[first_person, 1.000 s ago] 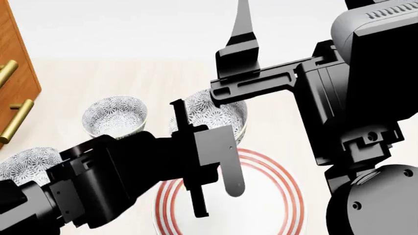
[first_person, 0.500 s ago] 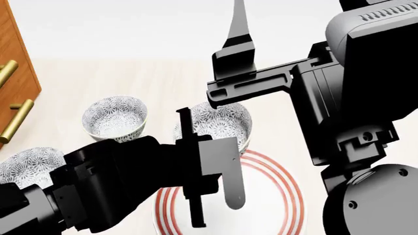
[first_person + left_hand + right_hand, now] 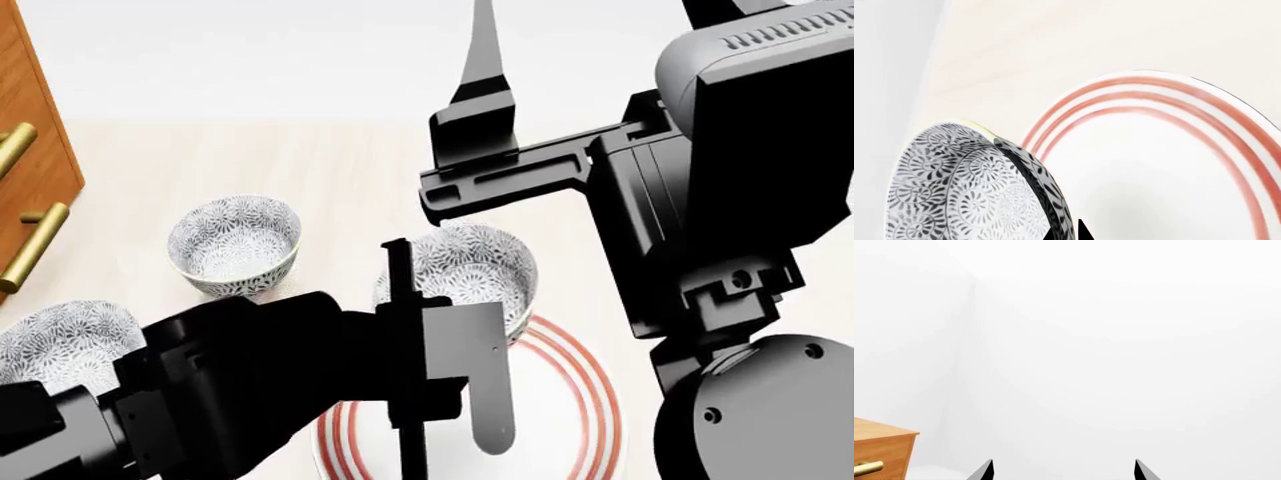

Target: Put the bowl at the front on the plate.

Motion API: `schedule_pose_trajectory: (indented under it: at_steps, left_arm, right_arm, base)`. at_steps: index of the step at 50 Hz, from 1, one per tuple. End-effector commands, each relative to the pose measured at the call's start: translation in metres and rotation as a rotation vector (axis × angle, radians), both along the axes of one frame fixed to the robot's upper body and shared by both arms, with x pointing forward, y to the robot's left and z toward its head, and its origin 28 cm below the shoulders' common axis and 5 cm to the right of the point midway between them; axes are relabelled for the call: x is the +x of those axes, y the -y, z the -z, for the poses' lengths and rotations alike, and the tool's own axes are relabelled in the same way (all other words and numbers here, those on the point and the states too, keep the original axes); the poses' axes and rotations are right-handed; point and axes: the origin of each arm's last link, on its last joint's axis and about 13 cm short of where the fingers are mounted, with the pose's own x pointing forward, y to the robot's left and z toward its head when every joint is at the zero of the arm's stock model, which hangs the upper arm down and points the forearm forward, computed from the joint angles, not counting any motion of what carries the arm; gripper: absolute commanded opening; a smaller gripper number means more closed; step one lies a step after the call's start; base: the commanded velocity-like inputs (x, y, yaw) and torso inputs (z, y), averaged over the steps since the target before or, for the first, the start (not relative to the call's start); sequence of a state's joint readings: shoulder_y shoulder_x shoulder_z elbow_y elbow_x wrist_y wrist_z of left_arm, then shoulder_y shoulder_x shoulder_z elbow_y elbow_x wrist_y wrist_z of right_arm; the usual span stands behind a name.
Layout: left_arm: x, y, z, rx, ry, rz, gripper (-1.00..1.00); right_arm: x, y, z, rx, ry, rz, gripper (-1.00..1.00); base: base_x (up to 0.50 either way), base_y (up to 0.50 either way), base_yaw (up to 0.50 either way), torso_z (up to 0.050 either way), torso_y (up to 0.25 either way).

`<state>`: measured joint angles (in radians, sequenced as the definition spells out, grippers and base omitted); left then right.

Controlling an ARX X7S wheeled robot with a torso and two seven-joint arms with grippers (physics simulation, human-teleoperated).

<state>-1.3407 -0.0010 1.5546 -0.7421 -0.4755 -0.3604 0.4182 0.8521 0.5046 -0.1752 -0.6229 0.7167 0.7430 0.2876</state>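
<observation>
Glazed ceramic, matt black robot parts, pale wood.

We see the bowl (image 3: 461, 265) as smooth glazed ceramic, white with a dense blue-grey flower print inside and outside; the two other bowls (image 3: 234, 240) (image 3: 60, 345) look the same. The plate (image 3: 1167, 170) is smooth white ceramic with thin red rings and a soft shine. The left gripper (image 3: 447, 400) looks like matt black plastic, with one flat grey finger of dull metal look. The table (image 3: 334, 160) has a pale, matt wood grain. The cabinet (image 3: 34, 110) is warm orange-brown wood with shiny brass-coloured handles (image 3: 30, 245).
</observation>
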Motion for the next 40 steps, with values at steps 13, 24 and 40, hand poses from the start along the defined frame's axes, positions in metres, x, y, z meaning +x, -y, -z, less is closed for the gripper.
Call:
schedule_pose_trajectory:
  at_steps: [13, 24, 40]
  left_arm:
    - [-0.006, 0.005, 0.008, 0.033, -0.014, 0.038, -1.00]
    - [-0.009, 0.005, 0.015, 0.071, -0.039, 0.054, -1.00]
    - [-0.012, 0.006, 0.021, 0.091, -0.052, 0.064, -1.00]
  right_arm:
    - [0.000, 0.001, 0.001, 0.001, 0.003, 0.002, 1.00]
    - [-0.001, 0.002, 0.003, 0.006, 0.005, 0.004, 1.00]
    - [0.000, 0.002, 0.006, 0.013, 0.003, 0.000, 1.00]
  base:
    - [0.00, 0.00, 0.00, 0.000, 0.000]
    - [0.00, 0.00, 0.00, 0.000, 0.001]
    - [0.00, 0.00, 0.00, 0.000, 0.000]
